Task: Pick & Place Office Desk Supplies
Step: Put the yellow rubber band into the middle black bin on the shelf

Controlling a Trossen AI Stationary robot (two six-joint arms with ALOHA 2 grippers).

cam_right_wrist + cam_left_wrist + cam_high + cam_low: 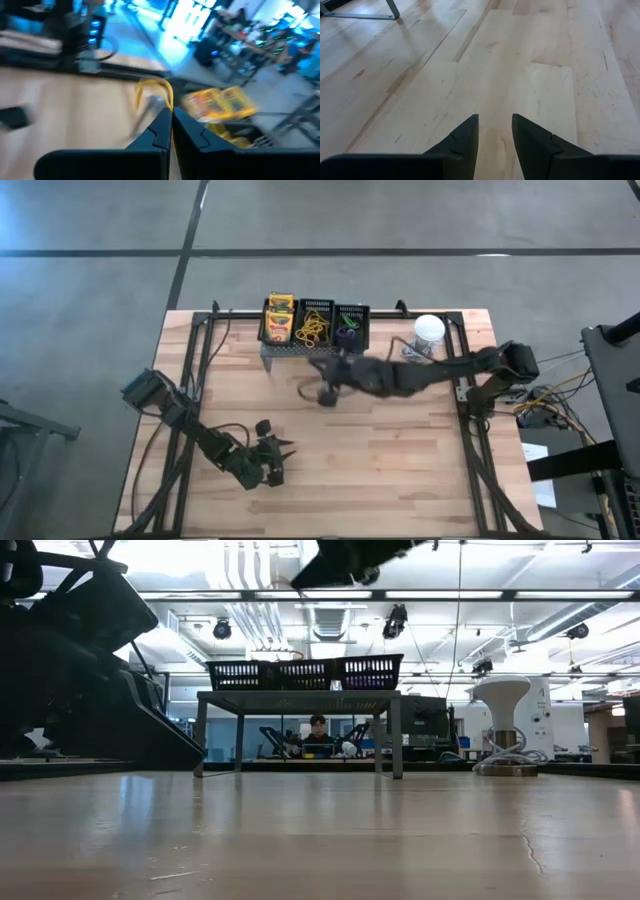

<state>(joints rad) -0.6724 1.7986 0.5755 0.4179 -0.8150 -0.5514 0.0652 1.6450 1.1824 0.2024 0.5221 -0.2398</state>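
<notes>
Three black mesh baskets (315,325) are taken as the landmark, raised on a grey perforated stand (300,350) at the table's far edge.

Nearest item: the left gripper (495,131), parked well in front of the baskets over bare wood; its fingers are seen slightly parted, with nothing between them, evidently waiting.

Next: the right gripper (172,122), lifted just in front of the baskets; its fingers are pressed together on a yellow band loop (155,90), which arches above the tips, presumably for dropping among its kind.

Farthest: crayon boxes (279,320) in the left basket, yellow bands (314,328) in the middle one, dark and green bands (348,332) in the right; sorting by kind is inferred.
</notes>
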